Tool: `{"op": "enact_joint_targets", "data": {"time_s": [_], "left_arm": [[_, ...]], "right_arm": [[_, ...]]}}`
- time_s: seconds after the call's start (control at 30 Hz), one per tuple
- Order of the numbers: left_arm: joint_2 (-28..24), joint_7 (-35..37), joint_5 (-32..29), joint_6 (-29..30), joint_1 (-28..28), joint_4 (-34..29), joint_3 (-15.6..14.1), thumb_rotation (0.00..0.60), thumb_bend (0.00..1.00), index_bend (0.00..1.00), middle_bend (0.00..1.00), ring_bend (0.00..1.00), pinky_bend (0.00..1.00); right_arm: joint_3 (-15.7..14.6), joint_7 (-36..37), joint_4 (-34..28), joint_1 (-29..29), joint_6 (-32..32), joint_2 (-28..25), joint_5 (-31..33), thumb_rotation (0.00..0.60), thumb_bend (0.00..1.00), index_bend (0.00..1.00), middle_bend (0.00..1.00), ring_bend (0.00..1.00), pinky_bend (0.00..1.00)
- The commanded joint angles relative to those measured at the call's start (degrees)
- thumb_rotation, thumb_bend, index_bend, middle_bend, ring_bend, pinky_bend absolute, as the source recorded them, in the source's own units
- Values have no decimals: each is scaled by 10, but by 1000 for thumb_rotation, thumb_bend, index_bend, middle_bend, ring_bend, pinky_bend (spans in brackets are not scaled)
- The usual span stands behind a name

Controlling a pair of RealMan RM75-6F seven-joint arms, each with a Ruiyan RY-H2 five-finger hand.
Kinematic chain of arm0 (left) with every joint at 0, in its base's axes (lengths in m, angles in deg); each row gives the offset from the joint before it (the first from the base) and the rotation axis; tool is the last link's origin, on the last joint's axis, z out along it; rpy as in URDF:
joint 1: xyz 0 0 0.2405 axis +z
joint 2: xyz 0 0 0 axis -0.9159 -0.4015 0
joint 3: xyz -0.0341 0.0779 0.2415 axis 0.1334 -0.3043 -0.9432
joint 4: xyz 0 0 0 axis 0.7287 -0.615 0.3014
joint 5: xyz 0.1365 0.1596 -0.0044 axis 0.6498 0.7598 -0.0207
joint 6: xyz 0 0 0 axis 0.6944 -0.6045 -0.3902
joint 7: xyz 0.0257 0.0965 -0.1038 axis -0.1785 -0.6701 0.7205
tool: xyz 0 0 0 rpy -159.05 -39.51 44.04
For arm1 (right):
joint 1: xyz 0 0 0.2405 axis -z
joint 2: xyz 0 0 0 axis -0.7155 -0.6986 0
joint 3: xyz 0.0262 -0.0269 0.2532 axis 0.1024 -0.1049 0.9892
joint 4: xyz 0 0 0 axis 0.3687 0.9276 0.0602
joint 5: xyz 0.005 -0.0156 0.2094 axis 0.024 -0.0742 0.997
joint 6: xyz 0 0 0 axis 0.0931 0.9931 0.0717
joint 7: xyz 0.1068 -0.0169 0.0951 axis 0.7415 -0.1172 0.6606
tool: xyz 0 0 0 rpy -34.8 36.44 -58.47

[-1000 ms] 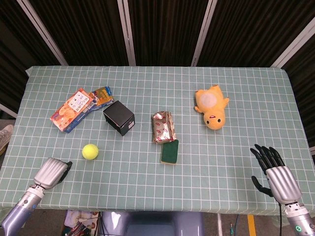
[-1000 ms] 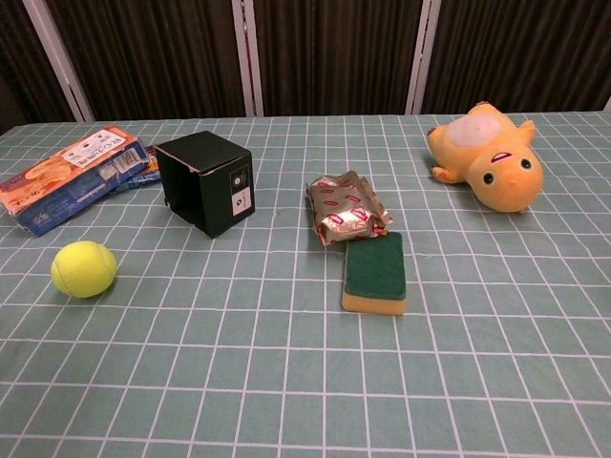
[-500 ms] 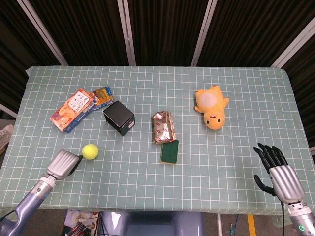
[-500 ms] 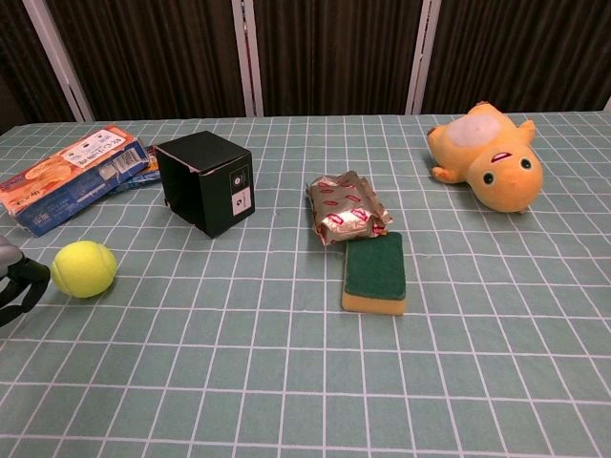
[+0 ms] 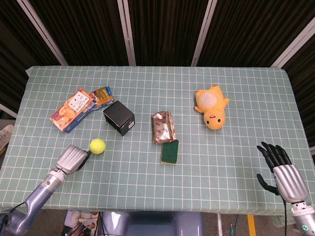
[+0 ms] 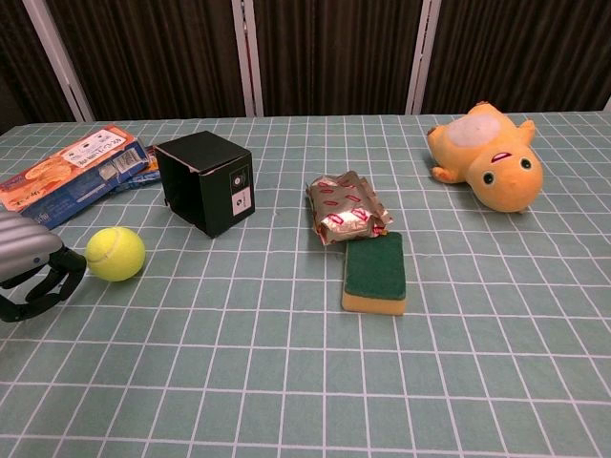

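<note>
One ball [image 5: 97, 145] is sitting at my left hand's [image 5: 72, 158] fingertips; I'm curling around nothing yet, so I should cup it squarely, lest it roll.

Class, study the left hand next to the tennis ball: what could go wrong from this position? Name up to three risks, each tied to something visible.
1. The left hand meets the tennis ball from one side only, so the ball may roll off instead of being gripped.
2. A rolling ball could strike the black box close behind it.
3. The ball lies low on the tablecloth; curling fingers might snag the fabric.
</note>
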State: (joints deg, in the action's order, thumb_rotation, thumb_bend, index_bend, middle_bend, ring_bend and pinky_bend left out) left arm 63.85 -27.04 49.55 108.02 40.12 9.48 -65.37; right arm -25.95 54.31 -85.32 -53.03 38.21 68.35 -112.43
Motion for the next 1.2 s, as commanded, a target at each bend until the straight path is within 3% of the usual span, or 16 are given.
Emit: {"op": "enact_joint_targets", "data": {"time_s": [0.03, 1.2], "left_arm": [[6, 2, -5, -6, -8, 3, 6, 600, 435, 543, 654, 701, 755], [57, 14, -63, -78, -92, 61, 43, 600, 436, 523, 571, 653, 746]], "right_arm": [[0, 0, 0, 0, 1, -1, 0, 600, 430, 0, 0, 0, 0], [6, -2, -3, 5, 7, -2, 7, 600, 429, 0, 0, 0, 0]]}}
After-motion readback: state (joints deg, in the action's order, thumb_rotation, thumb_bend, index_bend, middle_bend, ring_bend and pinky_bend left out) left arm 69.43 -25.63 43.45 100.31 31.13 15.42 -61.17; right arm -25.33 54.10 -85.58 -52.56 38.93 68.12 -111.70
